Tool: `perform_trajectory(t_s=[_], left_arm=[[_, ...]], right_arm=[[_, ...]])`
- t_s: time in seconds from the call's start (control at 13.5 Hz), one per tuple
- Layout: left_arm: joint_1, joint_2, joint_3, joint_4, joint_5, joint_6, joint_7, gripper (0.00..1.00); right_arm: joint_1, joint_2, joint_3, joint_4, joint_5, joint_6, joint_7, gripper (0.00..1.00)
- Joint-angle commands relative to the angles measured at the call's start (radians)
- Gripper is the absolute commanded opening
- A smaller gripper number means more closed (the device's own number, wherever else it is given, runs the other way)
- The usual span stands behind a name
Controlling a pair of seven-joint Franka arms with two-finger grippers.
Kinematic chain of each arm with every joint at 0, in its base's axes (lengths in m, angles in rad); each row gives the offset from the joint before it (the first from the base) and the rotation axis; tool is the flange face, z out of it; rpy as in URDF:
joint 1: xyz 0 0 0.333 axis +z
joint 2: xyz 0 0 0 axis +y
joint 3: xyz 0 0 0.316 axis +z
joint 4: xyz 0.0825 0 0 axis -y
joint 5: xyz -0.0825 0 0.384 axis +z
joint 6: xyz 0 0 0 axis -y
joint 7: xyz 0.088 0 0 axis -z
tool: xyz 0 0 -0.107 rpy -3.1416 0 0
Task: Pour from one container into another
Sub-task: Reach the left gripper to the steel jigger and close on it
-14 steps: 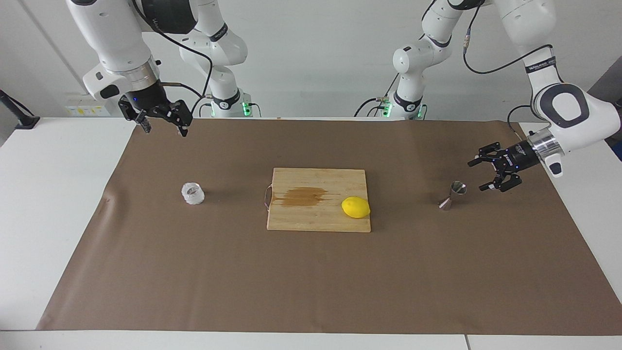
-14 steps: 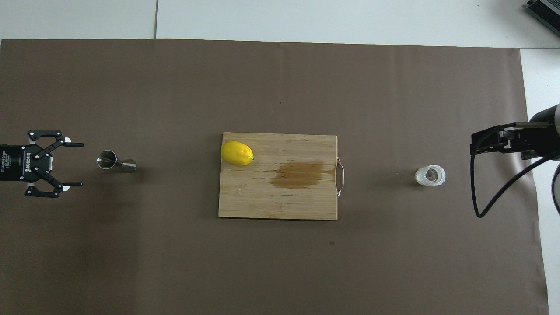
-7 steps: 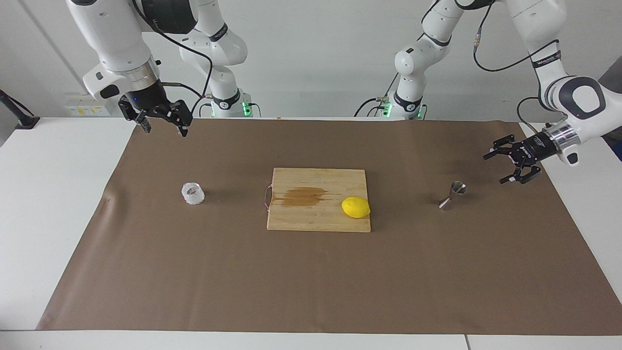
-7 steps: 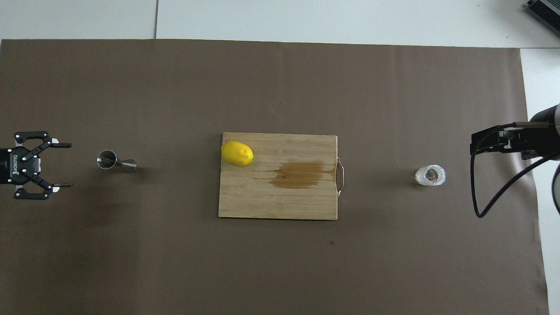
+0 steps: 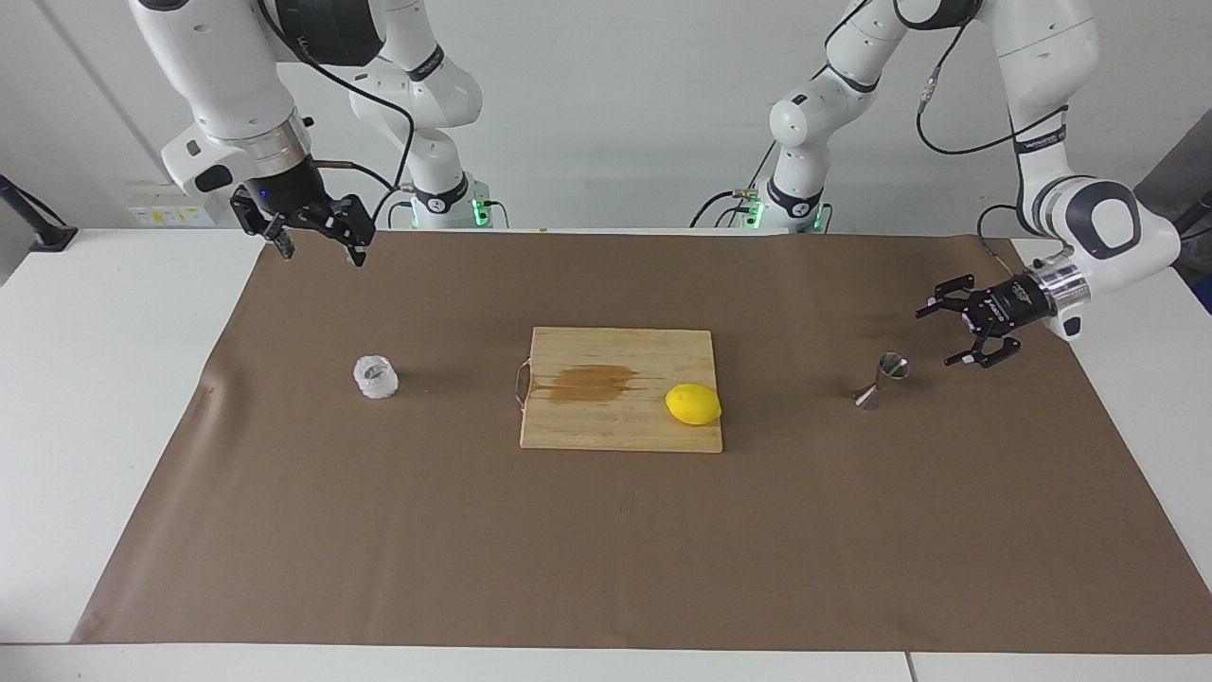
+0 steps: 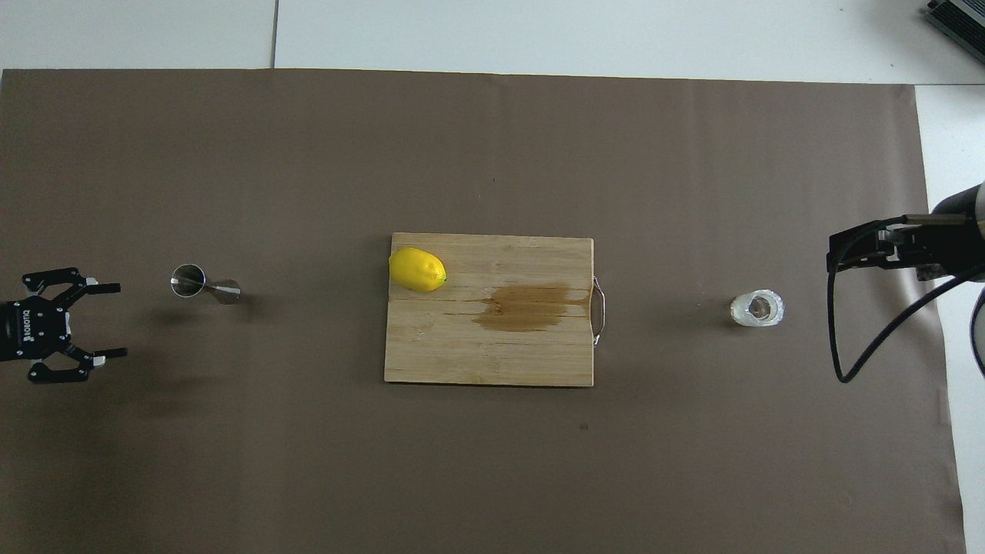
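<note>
Nothing has been poured or grasped yet; the step in hand is judged to be the approach. The glass [image 5: 376,377] stands upright on the brown mat [image 5: 606,549], toward the right arm's end of the table, at nine o'clock from the cutting board [image 5: 620,426] in the facing view. The jigger [image 5: 882,380] stands on the mat toward the left arm's end, at three o'clock from the board, upright.

The left gripper [image 5: 953,333] is held low just beside the jigger, at about two o'clock from it in the facing view, with its fingers spread apart and nothing between them. The right gripper [image 5: 316,249] hangs above the mat at about eleven o'clock from the glass, well apart from it, also spread apart and empty.

A lemon [image 5: 693,404] lies on the board at the corner toward the jigger, beside a dark stain [image 5: 592,382].

Next, the glass probably has to be reached by the right gripper, clasped around its walls, lifted level and carried toward the jigger, whose narrow mouth calls for a careful tilt. The jigger may need steadying by the left gripper.
</note>
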Motion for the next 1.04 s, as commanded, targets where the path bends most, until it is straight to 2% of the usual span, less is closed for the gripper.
perform_trajectory(t_s=[0.0, 0.22, 0.96], left_arm=[[0.006, 0.011, -0.006, -0.038, -0.093, -0.005, 0.046, 1.00], [-0.017, 0.007, -0.006, -0.061, -0.176, 0.020, 0.057, 1.00], [-0.081, -0.007, -0.008, -0.121, -0.291, 0.097, 0.116, 1.00]], right_arm=[[-0.004, -0.020, -0.002, -0.018, 0.006, -0.003, -0.020, 1.00], [-0.004, -0.020, -0.002, -0.019, 0.006, -0.003, -0.020, 1.00], [-0.004, -0.021, -0.002, -0.019, 0.006, -0.003, -0.020, 1.00]])
